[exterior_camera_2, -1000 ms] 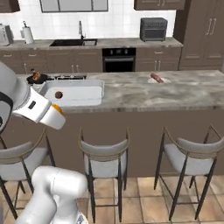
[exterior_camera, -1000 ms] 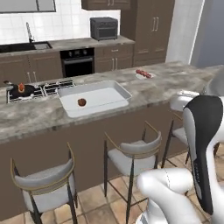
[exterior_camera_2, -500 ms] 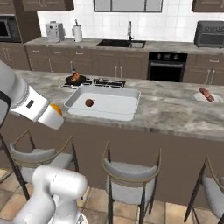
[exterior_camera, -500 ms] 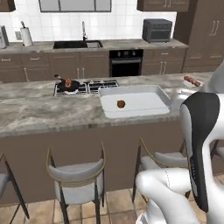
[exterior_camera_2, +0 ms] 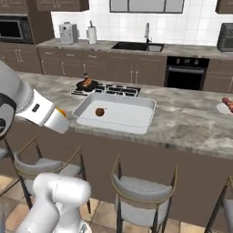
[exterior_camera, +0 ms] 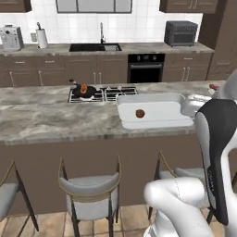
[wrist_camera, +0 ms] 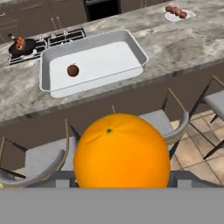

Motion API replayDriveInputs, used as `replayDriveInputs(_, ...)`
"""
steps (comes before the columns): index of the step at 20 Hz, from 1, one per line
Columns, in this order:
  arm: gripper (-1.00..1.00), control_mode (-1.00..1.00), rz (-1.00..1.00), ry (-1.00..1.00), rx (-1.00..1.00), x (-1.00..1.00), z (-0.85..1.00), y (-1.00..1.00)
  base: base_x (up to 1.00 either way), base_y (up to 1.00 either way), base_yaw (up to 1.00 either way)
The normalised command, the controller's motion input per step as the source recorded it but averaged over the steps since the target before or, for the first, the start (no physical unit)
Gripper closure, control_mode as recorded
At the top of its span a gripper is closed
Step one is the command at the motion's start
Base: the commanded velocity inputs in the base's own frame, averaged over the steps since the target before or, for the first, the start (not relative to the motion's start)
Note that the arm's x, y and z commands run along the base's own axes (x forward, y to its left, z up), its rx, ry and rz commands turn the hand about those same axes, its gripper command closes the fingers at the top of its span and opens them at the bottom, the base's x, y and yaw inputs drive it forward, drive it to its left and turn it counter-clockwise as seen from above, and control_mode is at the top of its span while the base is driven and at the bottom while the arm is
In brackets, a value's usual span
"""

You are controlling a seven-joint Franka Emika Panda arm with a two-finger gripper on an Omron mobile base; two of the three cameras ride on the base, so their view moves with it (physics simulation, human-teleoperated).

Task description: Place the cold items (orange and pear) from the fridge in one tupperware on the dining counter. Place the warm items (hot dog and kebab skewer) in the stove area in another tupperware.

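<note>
Nearest the hand camera, the orange (wrist_camera: 121, 151) sits between the fingers of the gripper (wrist_camera: 118, 177), which is closed on it and carries it above the floor on the near side of the dining counter (exterior_camera: 51, 122). In the right base view a sliver of orange shows at the end of the arm, short of the counter's edge.

Below and just beyond the fruit stand the bar stools (wrist_camera: 41, 164), tucked against the counter front. On the counter top lies the white tupperware (wrist_camera: 52, 85), a wide shallow tray, with a small dark reddish item (wrist_camera: 73, 70) already resting in it toward one side; it is too small to name for certain, though it may be the pear.

The step in hand looks like delivering the cold items: the orange is held and the tray is ahead and higher in the hand view, well apart from the fruit, with the stools and counter edge between. The next move calls for bringing the hand up and forward over the counter lip, centring it above a bare part of the tray, then lowering and releasing.

Farther on, a pan (exterior_camera: 84, 90) with food in it sits on the stovetop (exterior_camera: 104, 92) just behind the tray, and a plate (wrist_camera: 176, 14) with reddish food lies off toward the counter's far end. Behind stand the oven (exterior_camera: 145, 68) and sink (exterior_camera: 95, 46) wall.
</note>
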Motion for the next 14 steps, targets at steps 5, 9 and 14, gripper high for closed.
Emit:
replayDriveInputs(5, 1.0, 1.0, 0.0, 0.0, 0.0, 0.0, 0.0, 0.0, 0.61, 0.45, -0.82)
replayDriveInputs(9, 1.0, 1.0, 0.0, 0.0, 0.0, 0.0, 0.0, 0.0, 0.43, 0.72, -0.08)
replayDriveInputs(14, 1.0, 1.0, 0.0, 0.0, 0.0, 0.0, 0.0, 0.0, 0.81, 0.22, 0.37)
